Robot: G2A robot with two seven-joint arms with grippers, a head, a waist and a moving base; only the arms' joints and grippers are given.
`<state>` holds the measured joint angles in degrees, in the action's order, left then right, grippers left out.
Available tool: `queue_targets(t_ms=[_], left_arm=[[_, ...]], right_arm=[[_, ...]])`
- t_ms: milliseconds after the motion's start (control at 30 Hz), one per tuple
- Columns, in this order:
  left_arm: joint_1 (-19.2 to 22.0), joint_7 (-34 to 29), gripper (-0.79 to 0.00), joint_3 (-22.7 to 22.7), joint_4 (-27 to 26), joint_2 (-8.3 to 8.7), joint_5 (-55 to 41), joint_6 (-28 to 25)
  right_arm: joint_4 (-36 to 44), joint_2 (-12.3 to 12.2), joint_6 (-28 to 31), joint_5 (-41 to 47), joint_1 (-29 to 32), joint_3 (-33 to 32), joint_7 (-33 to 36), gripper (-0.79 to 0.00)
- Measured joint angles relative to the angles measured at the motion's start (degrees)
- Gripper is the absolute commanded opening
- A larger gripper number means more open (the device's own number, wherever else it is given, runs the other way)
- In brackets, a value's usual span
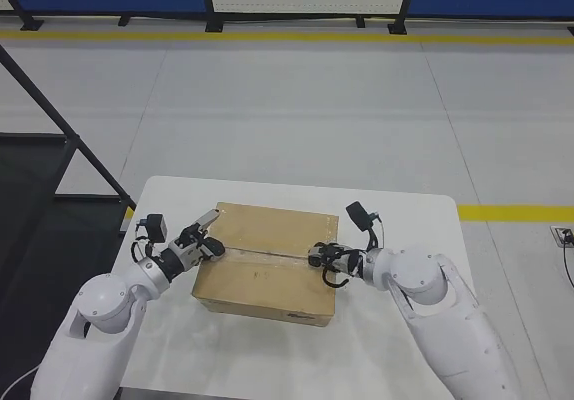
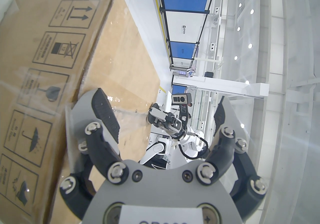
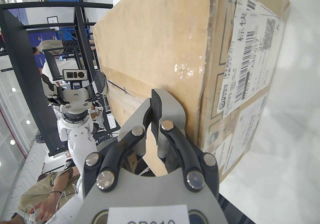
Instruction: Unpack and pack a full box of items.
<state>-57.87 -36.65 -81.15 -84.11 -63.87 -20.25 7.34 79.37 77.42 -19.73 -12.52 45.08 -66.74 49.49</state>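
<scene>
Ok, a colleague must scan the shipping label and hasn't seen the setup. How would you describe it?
On the white table stands one closed cardboard box. Its shipping label is on the end face by the right gripper: a white paper sheet with barcodes, unlike the opposite end by the left gripper, which bears black printed handling symbols instead.

Box (image 1: 267, 262): flaps down, seam under glossy tape, contents hidden. In the left wrist view the box runs out past two picture edges, and its lowest handling symbol is only partly seen. In the right wrist view its far top corner is cut off. The small print on the shipping label (image 3: 252, 54) is blurred by glare.

Right gripper (image 3: 153, 102): pads pressed together at the box's top edge. Whether anything thin sits between them cannot be told.

Top view: the near edge of the table (image 1: 407, 330) is cut off. The finger spacing of the left gripper (image 1: 205, 238) is too small to make out.
</scene>
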Motion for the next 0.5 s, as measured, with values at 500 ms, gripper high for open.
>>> queue_targets(t_ms=[500], left_arm=[[-4.0, -0.1, 0.000, -4.5, -2.4, 0.69, -2.6, -1.5]], right_arm=[[-6.9, 2.3, -0.8, 1.8, -7.2, 8.8, -2.1, -0.785]])
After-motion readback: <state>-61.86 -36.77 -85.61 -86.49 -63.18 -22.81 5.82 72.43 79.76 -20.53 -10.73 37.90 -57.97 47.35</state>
